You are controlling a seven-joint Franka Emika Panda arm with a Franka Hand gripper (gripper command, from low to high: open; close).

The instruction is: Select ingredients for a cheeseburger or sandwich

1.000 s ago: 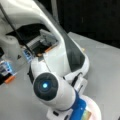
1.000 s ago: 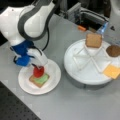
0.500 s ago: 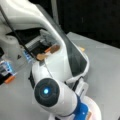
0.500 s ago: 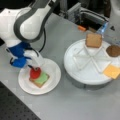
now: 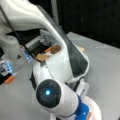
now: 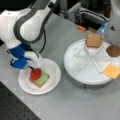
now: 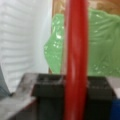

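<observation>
- Gripper [image 6: 35, 71] hangs over the white paper plate [image 6: 53, 82] at a front view's left, its jaws closed on the red tomato disc [image 6: 35, 74], which stands on edge rather than lying flat.
- Directly under the disc sits the green lettuce [image 6: 43, 78] on a tan-brown bread square [image 6: 40, 84]; the disc's lower edge looks to be touching or just above the lettuce, and I cannot tell which.
- In the wrist view the tomato disc [image 7: 75, 60] shows as a narrow upright red band running top to bottom between the dark fingers [image 7: 50, 87], so its flat faces are held by the jaws and its long axis points down at the lettuce [image 7: 105, 50].
- The relation that matters here: the disc is vertical while the layer below it is flat, and the stack lies straight beneath the jaws, slightly toward the view's right.
- Further right stands the white segmented tray [image 6: 75, 75], well apart from the plate, with a second bread square [image 6: 93, 40] in its upper compartment, the dark-brown patty [image 6: 113, 50] at its right edge and the orange cheese square [image 6: 112, 71] lower right.
- In a front view the arm [image 5: 57, 75] fills the frame and hides the gripper's fingers and part of the plate; tan and dark-brown pieces [image 5: 48, 52] on the tray peek out behind it.
</observation>
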